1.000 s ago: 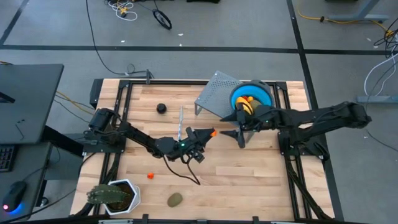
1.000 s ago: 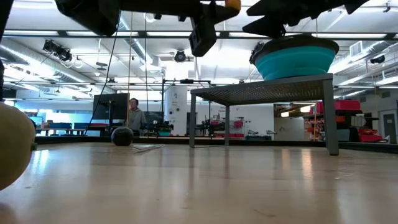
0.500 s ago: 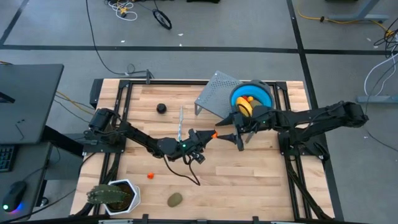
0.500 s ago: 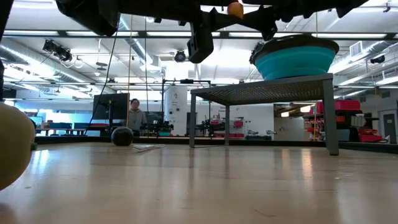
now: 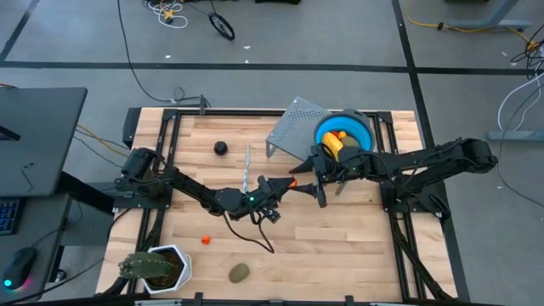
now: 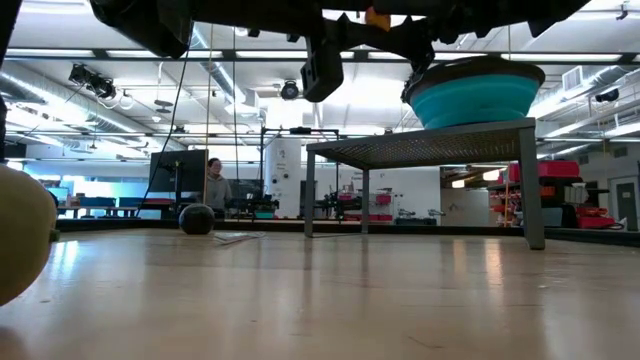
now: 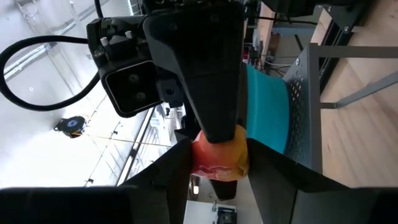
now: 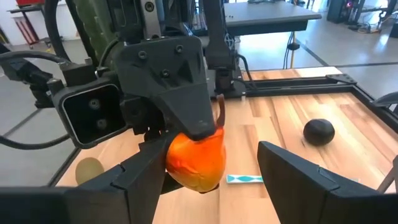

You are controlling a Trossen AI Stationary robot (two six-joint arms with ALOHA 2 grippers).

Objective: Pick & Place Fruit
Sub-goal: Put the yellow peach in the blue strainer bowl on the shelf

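My left gripper (image 5: 287,183) is shut on an orange-red fruit (image 5: 294,181) high above the table's middle. The fruit also shows in the left wrist view (image 7: 219,152), the right wrist view (image 8: 196,158) and the low view (image 6: 377,17). My right gripper (image 5: 308,178) is open and faces the left one, with a finger on either side of the same fruit. A stubby yellow fruit (image 5: 331,146) and an orange bit (image 5: 342,134) lie in the blue bowl (image 5: 361,136). A dark round fruit (image 5: 220,147), an orange-red bit (image 5: 205,240) and an olive oval (image 5: 239,273) lie on the table. My left gripper pinches the orange-red fruit by two opposite sides (image 7: 198,163) between its two fingers. The fingers come about level from the table's left. The fruit is lifted clear of the table. My right gripper's fingers (image 8: 134,177) stand around the fruit; whether one touches it, I cannot tell.
The blue bowl sits on a perforated metal stand (image 5: 293,127) at the far right. A thin pale-blue stick (image 5: 246,166) lies near the middle. A green spiky plant in a white pot (image 5: 157,268) stands at the near left corner.
My right gripper has gone toward the table's left, up to my left gripper, and its open fingers now stand on either side of the orange-red fruit. The fruit has stayed lifted in the left gripper.
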